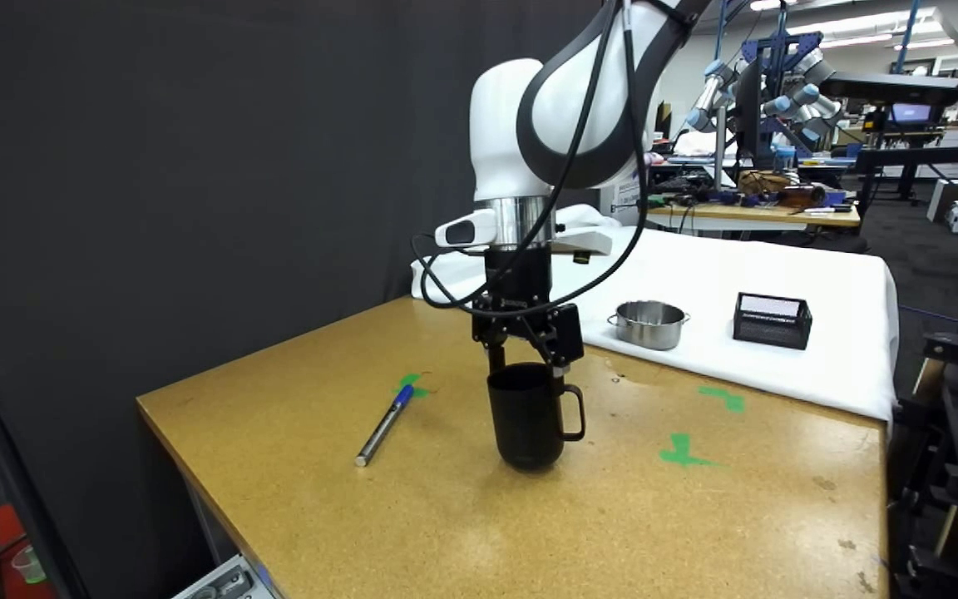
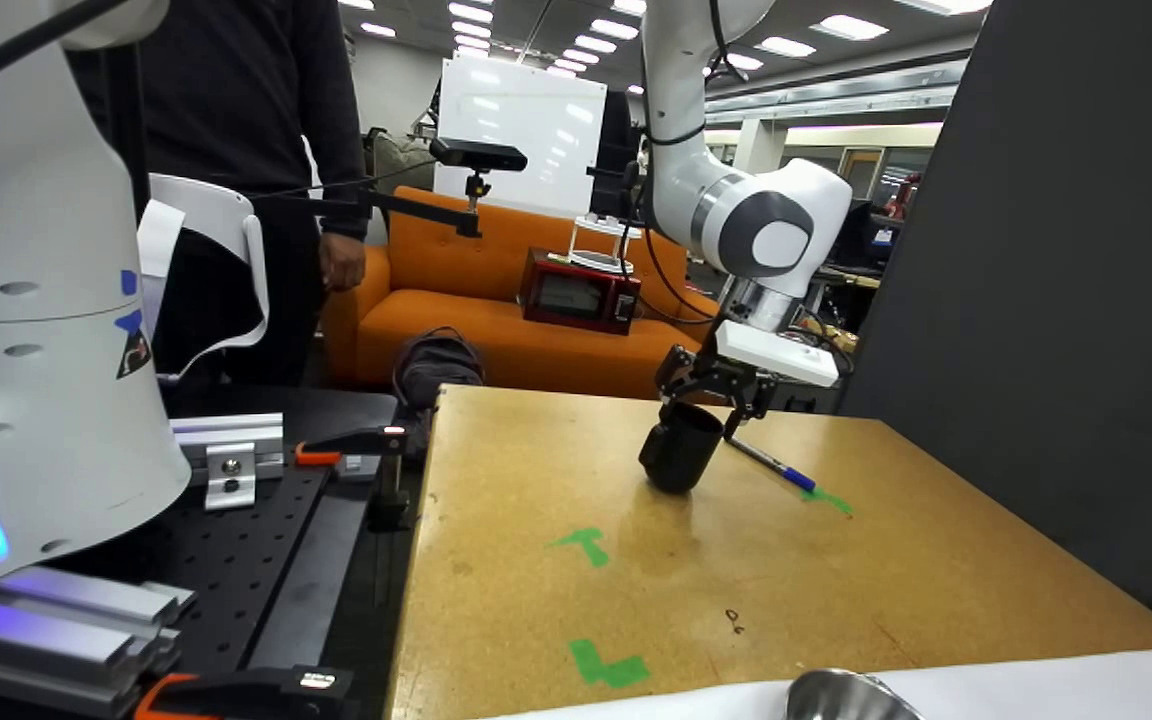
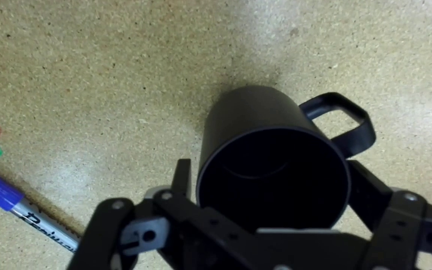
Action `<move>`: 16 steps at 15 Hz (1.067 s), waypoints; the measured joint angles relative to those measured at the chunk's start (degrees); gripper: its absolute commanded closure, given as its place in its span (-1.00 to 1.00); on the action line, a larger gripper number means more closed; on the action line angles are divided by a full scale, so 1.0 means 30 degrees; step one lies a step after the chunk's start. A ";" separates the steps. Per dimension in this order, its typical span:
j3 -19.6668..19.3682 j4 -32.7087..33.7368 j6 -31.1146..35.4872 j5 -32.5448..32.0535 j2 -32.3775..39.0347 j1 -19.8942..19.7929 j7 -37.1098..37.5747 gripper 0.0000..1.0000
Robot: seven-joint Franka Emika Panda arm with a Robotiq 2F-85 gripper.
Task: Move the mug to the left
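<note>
The black mug stands on the wooden table with its opening up, seen in both exterior views. From the wrist view I look down into the mug, its loop handle pointing to the right. My gripper is open, one finger on either side of the rim. A sliver of table shows between the left finger and the mug. The right finger lies close by the rim below the handle; whether it touches cannot be told. In an exterior view the gripper sits low over the mug.
A blue-capped marker lies on the table beside the mug. On the white cloth sit a metal bowl and a black box. Green tape marks the tabletop, and a dark partition rises along one edge.
</note>
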 measured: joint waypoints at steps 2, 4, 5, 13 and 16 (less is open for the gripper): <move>0.0002 0.0164 -0.0183 0.0000 -0.0004 0.0110 0.0113 -1.00; 0.0003 0.0471 -0.0616 -0.0001 -0.0034 0.0198 0.0132 -1.00; 0.0004 0.0617 -0.0766 -0.0001 -0.0077 0.0246 0.0132 -1.00; 0.0116 0.1722 -0.2684 0.0000 -0.0699 0.0547 0.0132 -1.00; 0.0116 0.2000 -0.3190 0.0000 -0.0754 0.0560 0.0132 -1.00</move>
